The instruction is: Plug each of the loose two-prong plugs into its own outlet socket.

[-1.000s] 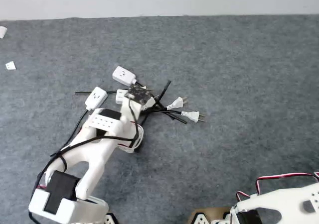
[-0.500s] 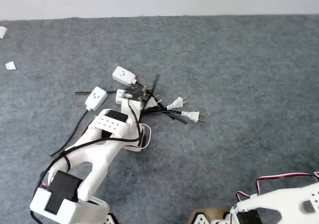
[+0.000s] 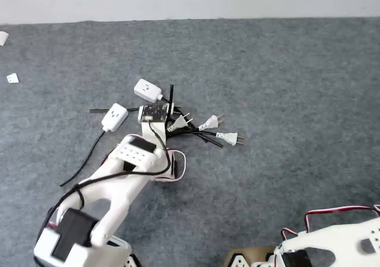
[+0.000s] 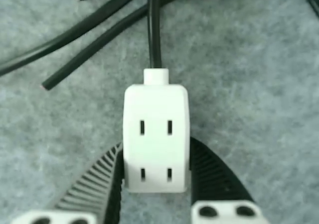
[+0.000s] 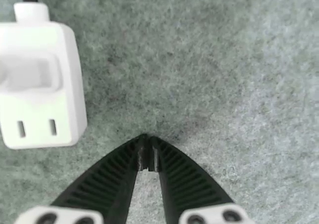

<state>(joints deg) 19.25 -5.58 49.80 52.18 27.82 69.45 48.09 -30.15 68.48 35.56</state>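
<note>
My left gripper (image 4: 155,159) is shut on a white outlet socket (image 4: 155,119), its fingers (image 4: 212,171) pressing both sides of the block's near half. The socket's black cord (image 4: 154,25) runs straight away from it. From above, that gripper (image 3: 155,114) sits over the socket amid a tangle of black cords. Three loose two-prong plugs (image 3: 178,123), (image 3: 211,123), (image 3: 228,138) lie just to its right. Two more white outlet sockets (image 3: 147,90), (image 3: 114,117) rest to its left. My right gripper (image 5: 147,154) is shut on nothing above the carpet, beside another white outlet socket (image 5: 37,84).
Grey carpet (image 3: 285,77) covers the table, with open room to the right and at the back. The right arm's body (image 3: 338,240) sits at the bottom right corner. Small white scraps (image 3: 12,78) lie at the far left edge.
The left wrist has turned, swinging the held socket's cord from pointing up-right to pointing straight back. The arm's elbow shifted slightly right. The right arm has not moved.
</note>
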